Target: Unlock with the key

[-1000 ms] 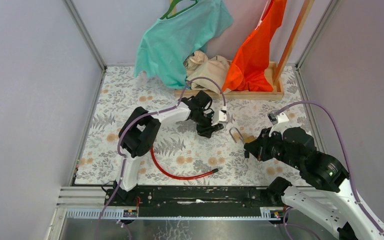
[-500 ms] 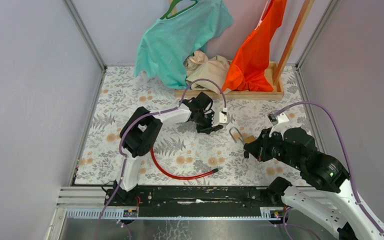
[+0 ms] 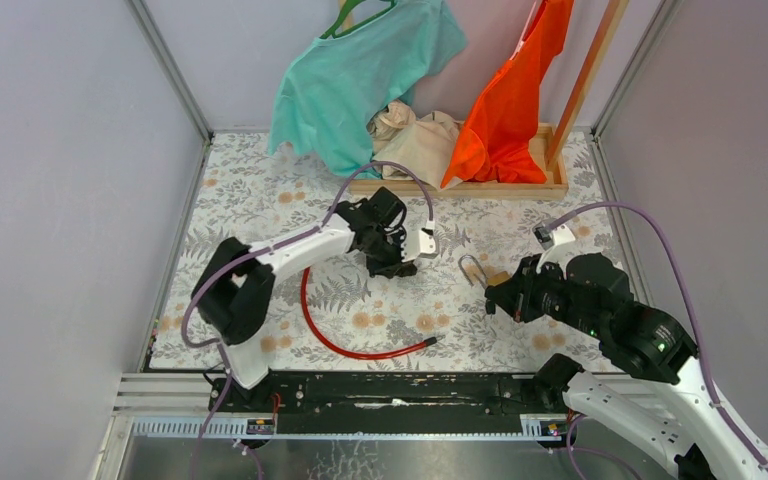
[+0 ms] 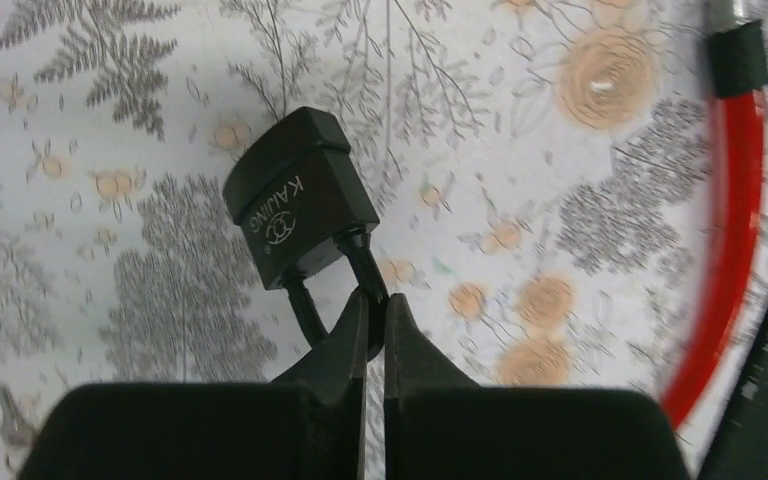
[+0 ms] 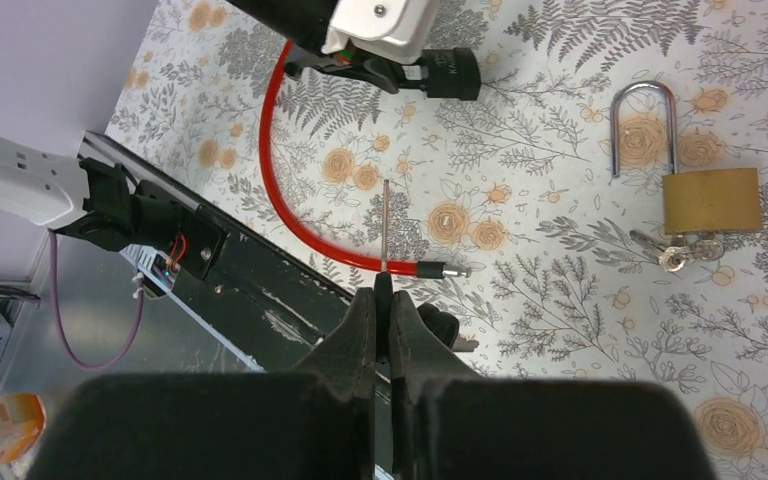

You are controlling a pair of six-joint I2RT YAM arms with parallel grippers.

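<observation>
A black padlock (image 4: 300, 200) marked KAIJING hangs by its shackle from my left gripper (image 4: 375, 300), which is shut on the shackle just above the floral cloth; it also shows in the right wrist view (image 5: 450, 72). In the top view the left gripper (image 3: 397, 262) is at mid-table. My right gripper (image 5: 384, 290) is shut on a key (image 5: 384, 225), whose thin blade sticks forward toward the left arm. In the top view the right gripper (image 3: 495, 297) hovers to the right of the left one, apart from it.
A brass padlock (image 5: 710, 200) with an open steel shackle and a small bunch of keys (image 5: 680, 250) lies by the right gripper. A red cable (image 3: 330, 335) curves across the near cloth. A wooden rack (image 3: 460, 187) with hanging shirts stands at the back.
My left arm has swung left and a little nearer, carrying the black padlock with it. The right gripper with the key has hardly moved.
</observation>
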